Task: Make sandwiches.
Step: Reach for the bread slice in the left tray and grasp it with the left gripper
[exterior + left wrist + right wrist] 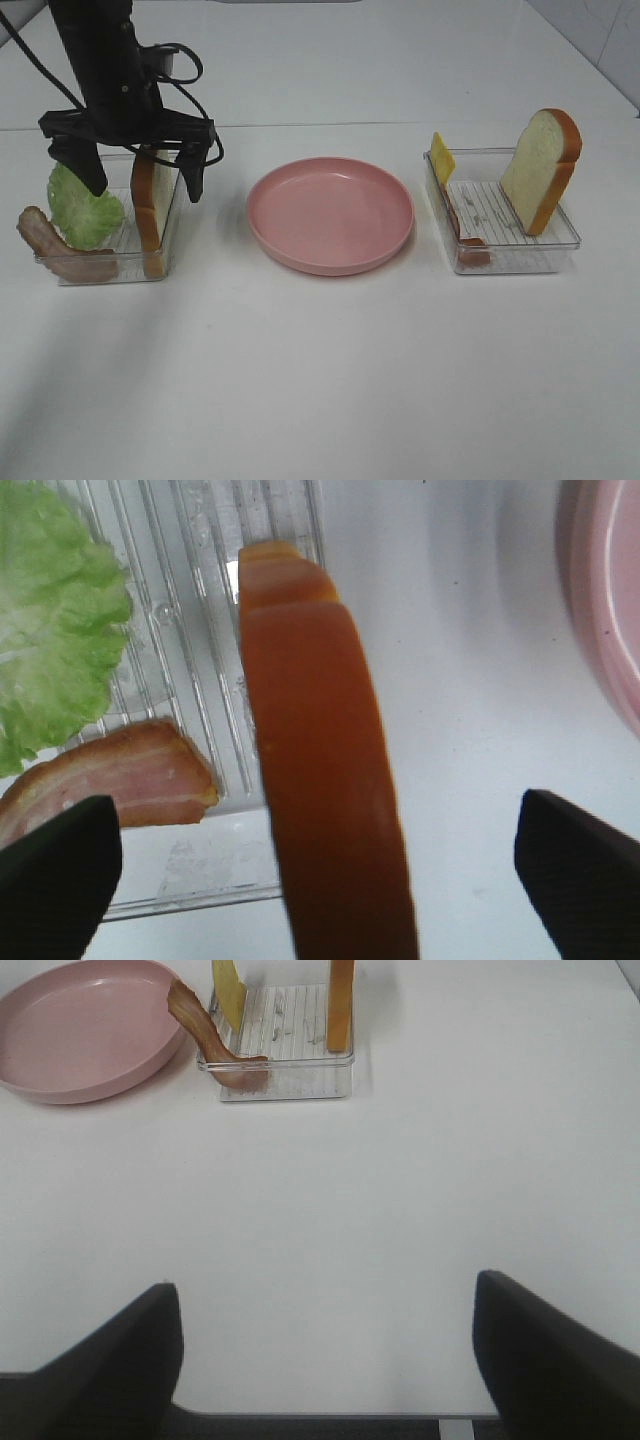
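Note:
No stacked sandwich shows; the parts stand loose in two clear trays. The left tray [110,275] holds a green lettuce leaf [85,205], a bacon strip [55,245] and an upright bread slice [148,205]. My left gripper [145,188] is open, with one finger on each side of that slice. In the left wrist view the gripper [320,870] straddles the orange-brown crust [310,730] without touching it, beside the lettuce [50,620] and bacon [110,775]. My right gripper [330,1360] is open and empty over bare table, out of the exterior view.
The round pink plate [330,213] sits in the middle and is empty. The right tray [515,255] holds a yellow cheese square [441,155], a bacon strip [462,225] and a leaning bread slice [542,170]. The right wrist view shows this tray [285,1075] and the plate [80,1030].

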